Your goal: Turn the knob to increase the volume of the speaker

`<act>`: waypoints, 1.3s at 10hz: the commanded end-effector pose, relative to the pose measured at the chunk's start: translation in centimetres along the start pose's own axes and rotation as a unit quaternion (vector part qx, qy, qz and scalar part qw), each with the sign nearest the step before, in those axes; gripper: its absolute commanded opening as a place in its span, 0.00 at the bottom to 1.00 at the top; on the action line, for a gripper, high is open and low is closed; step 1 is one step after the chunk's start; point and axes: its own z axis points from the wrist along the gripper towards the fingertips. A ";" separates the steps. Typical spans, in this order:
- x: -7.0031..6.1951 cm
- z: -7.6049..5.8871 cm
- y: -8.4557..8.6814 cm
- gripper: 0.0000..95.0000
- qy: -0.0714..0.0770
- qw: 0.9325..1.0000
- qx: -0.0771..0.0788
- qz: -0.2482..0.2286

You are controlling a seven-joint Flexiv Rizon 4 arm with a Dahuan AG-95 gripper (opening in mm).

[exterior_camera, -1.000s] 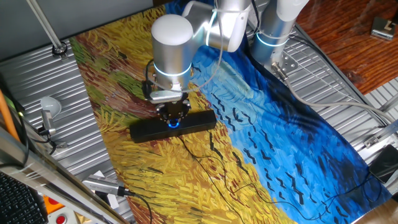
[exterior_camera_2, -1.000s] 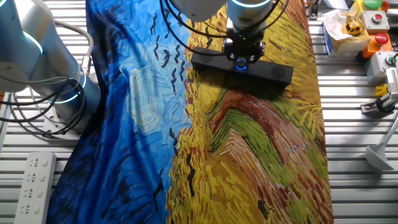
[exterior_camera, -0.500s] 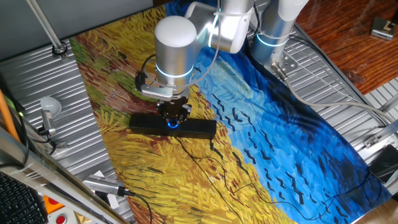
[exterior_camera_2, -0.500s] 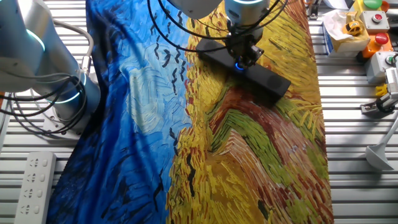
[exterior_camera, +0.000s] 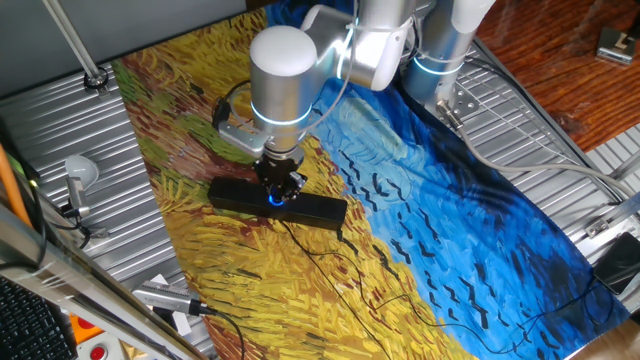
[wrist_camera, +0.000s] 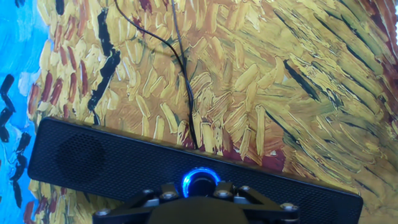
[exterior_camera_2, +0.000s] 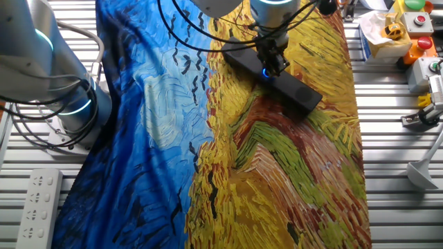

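Speaker (wrist_camera: 112, 163) shows no readable writing; gripper (wrist_camera: 200, 191) covers knob (wrist_camera: 200, 182).

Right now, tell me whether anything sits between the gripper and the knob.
Nothing visible does. The gripper is right down on the knob at the middle of the speaker; its cable leaves from the side, clear of the knob.

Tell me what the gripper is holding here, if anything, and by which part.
The gripper is closed around the knob, the blue-lit dial at the middle of the speaker top. The speaker itself lies on the painted cloth, gripped only at that dial.
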 end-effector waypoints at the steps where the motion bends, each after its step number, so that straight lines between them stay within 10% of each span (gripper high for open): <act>1: 0.0 -0.1 -0.1 0.00 -0.005 0.993 -0.002 0.115; 6: 0.0 -0.1 -0.1 0.20 -0.004 0.965 0.011 0.260; 7: 0.0 -0.2 -0.1 0.40 -0.007 0.958 0.010 0.287; 9: 0.1 -0.2 -0.1 0.40 -0.009 0.948 0.013 0.316; 10: 0.1 -0.2 -0.1 0.20 -0.008 0.942 0.024 0.333; 12: 0.1 -0.2 -0.1 0.20 -0.008 0.946 0.028 0.323; 13: 0.1 -0.2 -0.1 0.40 -0.006 0.955 0.028 0.296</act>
